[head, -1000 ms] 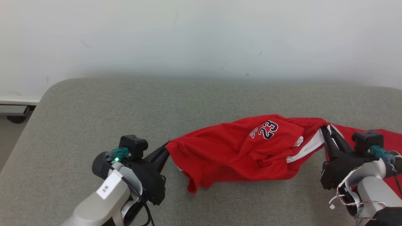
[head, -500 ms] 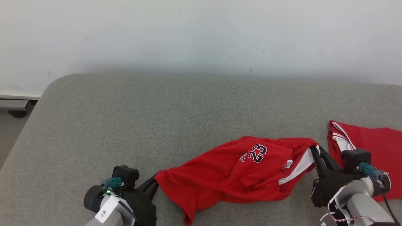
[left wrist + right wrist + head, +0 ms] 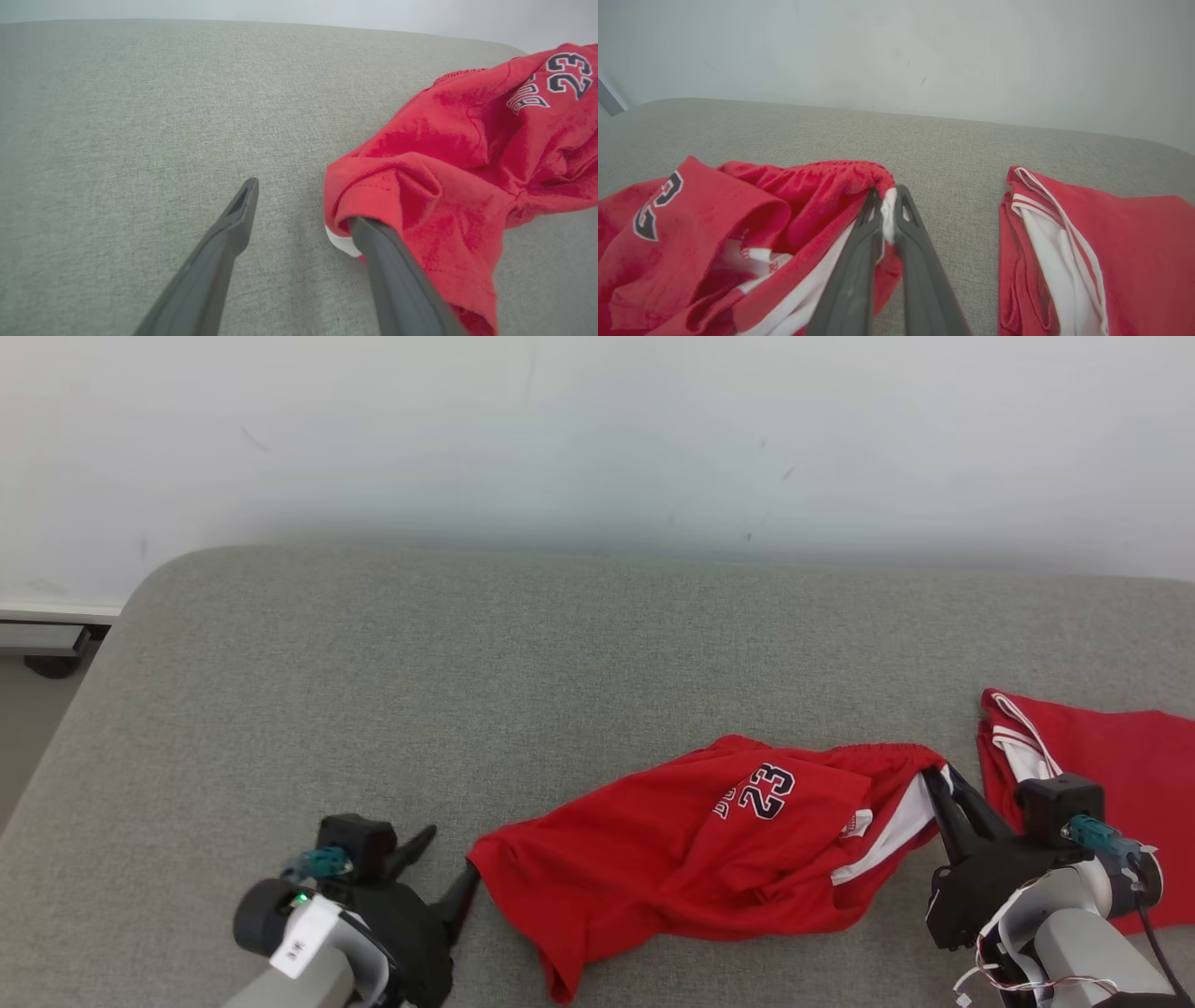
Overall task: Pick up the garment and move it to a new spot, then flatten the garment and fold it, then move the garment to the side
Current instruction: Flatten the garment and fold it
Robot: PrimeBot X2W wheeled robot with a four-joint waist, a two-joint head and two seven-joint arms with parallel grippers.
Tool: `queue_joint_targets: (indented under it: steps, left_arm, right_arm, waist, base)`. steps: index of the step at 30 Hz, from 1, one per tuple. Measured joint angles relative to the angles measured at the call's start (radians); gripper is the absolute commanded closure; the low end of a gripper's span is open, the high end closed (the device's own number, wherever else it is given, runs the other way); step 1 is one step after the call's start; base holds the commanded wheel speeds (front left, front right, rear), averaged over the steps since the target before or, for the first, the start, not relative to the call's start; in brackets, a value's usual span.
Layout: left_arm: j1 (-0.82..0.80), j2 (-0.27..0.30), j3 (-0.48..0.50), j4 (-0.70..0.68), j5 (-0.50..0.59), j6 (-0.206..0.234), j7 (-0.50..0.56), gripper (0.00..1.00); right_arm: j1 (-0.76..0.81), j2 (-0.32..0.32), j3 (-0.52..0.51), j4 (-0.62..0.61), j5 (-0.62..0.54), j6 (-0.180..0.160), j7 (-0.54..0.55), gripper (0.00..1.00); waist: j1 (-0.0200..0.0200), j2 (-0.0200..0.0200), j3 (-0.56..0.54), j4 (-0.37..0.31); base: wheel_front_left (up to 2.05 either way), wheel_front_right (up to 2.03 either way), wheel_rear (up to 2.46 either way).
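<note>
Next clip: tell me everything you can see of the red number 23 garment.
The garment is soft red fabric with a dark, white-edged 23, a white side panel and a gathered waistband. It lies crumpled and unfolded on the grey padded surface. The right gripper is shut on its waistband end. At the other end, the hem drapes over one finger of the open left gripper.

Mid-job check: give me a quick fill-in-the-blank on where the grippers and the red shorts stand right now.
The left gripper stands ____ beside a corner of the red shorts.
The right gripper is ____ on the shorts' other end.
The number printed on the shorts is ____.
In the head view, a second red garment lies to the ____ of the shorts.
Missing words: open; shut; 23; right.
</note>
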Motion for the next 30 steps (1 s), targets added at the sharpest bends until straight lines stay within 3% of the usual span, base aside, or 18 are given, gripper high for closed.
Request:
queue_joint_targets:
  steps: [4, 10, 18, 30]
  left_arm:
    - [-0.013, 0.026, 0.021, 0.029, -0.019, 0.007, 0.0, 0.0]
    - [-0.014, 0.079, 0.051, 0.067, -0.029, 0.058, -0.005, 0.0]
    - [-0.023, 0.051, 0.056, 0.013, -0.02, 0.087, -0.008, 0.0]
    - [0.026, 0.125, 0.107, 0.01, -0.035, 0.105, -0.009, 0.0]
  right_arm:
    - [0.0, 0.0, 0.0, 0.013, 0.008, 0.0, 0.0, 1.0]
    - [0.0, 0.0, 0.0, 0.02, 0.009, 0.001, -0.002, 1.0]
    - [0.002, 0.0, -0.002, 0.027, 0.017, 0.005, -0.006, 1.0]
    - [0.004, -0.004, -0.003, 0.039, 0.018, 0.009, -0.009, 1.0]
  waist:
    - [0.0, 0.0, -0.005, 0.008]
    - [0.0, 0.0, -0.011, 0.015]
    - [0.0, 0.0, -0.018, 0.026]
    - [0.0, 0.0, -0.033, 0.035]
  base:
    - [0.0, 0.0, 0.0]
    - [0.0, 0.0, 0.0]
    - [0.0, 0.0, 0.0]
    - [0.0, 0.0, 0.0]
